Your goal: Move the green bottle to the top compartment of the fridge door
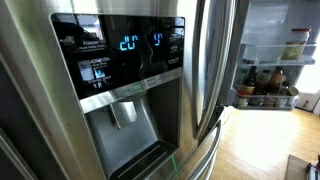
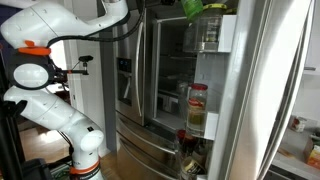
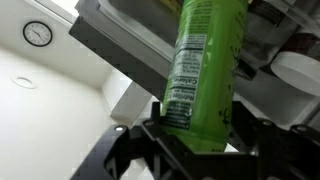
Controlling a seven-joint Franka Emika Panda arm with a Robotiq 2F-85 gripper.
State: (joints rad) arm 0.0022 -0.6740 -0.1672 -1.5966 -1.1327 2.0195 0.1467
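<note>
Wrist view alone shows tool (image 3: pixel 197 135) gripping green bottle (image 3: pixel 206 60).

From my station, the carrying surfaces are the door (image 2: pixel 228 85) bins, the fridge shelves and the counter. In an exterior view the top bin (image 2: pixel 224 42) holds something pale behind its rail; I cannot make out what. The bin below carries a red-lidded jar (image 2: pixel 198 108), upright near its left end. In the lowest bin (image 2: pixel 200 152) that I can see stand dark bottles (image 2: pixel 188 142), too dim to count. The wood floor (image 1: pixel 262 148) runs along the fridge's front edge. In an exterior view the arm's base (image 2: pixel 85 165) stands above the floor.
</note>
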